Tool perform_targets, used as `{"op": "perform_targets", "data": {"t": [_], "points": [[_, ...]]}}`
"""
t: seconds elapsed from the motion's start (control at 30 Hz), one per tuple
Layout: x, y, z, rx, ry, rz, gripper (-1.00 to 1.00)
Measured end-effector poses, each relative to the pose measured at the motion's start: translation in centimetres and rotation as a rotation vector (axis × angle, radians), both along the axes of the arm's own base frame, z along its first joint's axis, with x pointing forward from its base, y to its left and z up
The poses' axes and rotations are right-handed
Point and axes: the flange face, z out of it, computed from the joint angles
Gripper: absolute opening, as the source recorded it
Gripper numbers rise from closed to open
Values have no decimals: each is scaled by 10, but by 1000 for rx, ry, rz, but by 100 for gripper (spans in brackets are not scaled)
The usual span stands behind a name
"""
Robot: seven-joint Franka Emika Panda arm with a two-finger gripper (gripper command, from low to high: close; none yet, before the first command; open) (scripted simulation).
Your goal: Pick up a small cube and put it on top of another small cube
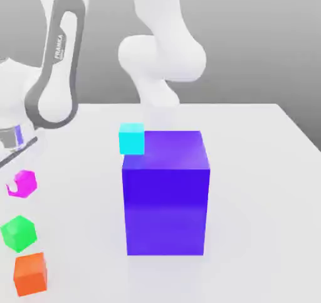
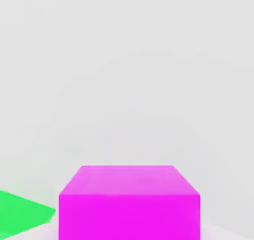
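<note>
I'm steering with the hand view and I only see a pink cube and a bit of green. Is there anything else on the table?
Observer: Yes. A big blue-purple block stands in the middle of the table.
Operator: Any more little cubes?
Observer: A cyan cube sits by the block's far corner, on the exterior view's left.
Operator: What's the green bit?
Observer: It's a small green cube. It lies between your pink cube and an orange cube, in a row near the exterior view's left edge.
</note>
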Motion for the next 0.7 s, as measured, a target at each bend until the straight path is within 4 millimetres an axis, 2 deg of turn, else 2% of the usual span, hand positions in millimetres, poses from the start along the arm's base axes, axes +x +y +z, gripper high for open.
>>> {"op": "perform_targets", "data": {"t": [0.53,0.6,0.7], "points": [[78,17,38,-18,3,150,-100],[81,17,23,-21,3,153,-100],[82,17,-14,-22,4,155,-100]]}}
